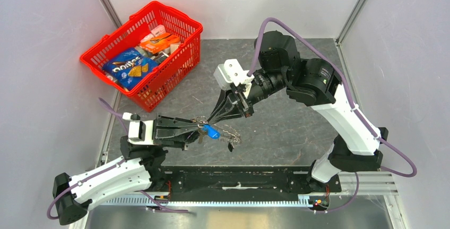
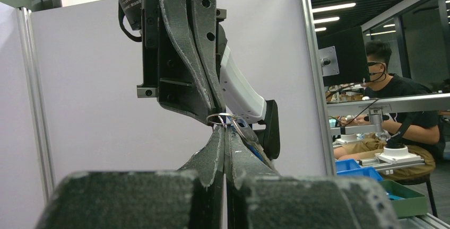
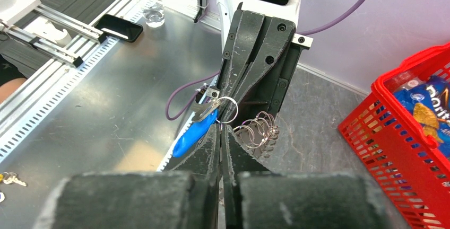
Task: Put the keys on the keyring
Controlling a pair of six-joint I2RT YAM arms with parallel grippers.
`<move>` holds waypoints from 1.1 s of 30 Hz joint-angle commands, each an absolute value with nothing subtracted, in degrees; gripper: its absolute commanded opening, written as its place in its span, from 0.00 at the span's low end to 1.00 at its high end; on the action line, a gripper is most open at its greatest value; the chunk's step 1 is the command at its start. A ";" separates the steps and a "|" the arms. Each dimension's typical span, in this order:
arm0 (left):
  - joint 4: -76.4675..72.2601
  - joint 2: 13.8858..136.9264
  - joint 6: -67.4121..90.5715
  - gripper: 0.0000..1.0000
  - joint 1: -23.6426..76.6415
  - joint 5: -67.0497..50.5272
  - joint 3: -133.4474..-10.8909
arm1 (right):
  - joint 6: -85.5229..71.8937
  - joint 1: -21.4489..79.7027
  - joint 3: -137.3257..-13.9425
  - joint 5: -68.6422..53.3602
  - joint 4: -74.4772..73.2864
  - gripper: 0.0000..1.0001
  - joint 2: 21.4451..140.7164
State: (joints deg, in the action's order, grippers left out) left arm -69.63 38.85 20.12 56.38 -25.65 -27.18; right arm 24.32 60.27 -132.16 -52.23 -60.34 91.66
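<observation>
- Your left hand [image 2: 225,133] is shut, pinching the small silver wire split ring [image 3: 227,109]. Your right hand [image 3: 220,131] has its fingers together on the ring's opposite edge and appears to grip it too.
- That ring hangs in the air on the arm-base side of the red plastic mesh basket [image 1: 178,62], well apart from it.
- A blue-headed key [image 3: 190,138] and a silver key [image 3: 204,109] dangle from the ring. The silvery toothed key bunch [image 1: 229,136] sits just farther from the basket.
- Pinch firmly and pry the coil gently; a slip could drop everything.
- Below lies a dark mottled counter [image 1: 286,128], walled by pale grey panels [image 1: 48,54]. Beyond is an office with a seated person [image 2: 390,96].
</observation>
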 commanded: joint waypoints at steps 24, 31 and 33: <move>-63.03 31.91 18.33 0.20 56.60 -23.73 -27.26 | 13.58 60.38 -124.60 -46.20 -48.11 0.00 80.49; -56.81 29.57 19.90 0.26 56.60 -23.12 -29.26 | 13.79 60.38 -121.65 -43.75 -46.86 0.00 77.63; -54.32 30.53 21.53 0.26 56.60 -23.07 -31.49 | 13.86 60.37 -121.22 -43.08 -46.88 0.00 77.59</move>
State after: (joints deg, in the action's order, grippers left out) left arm -59.57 29.82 19.90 56.38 -24.38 -27.27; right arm 14.52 60.38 -121.97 -45.39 -51.22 78.19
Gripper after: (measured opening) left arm 0.253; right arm 0.007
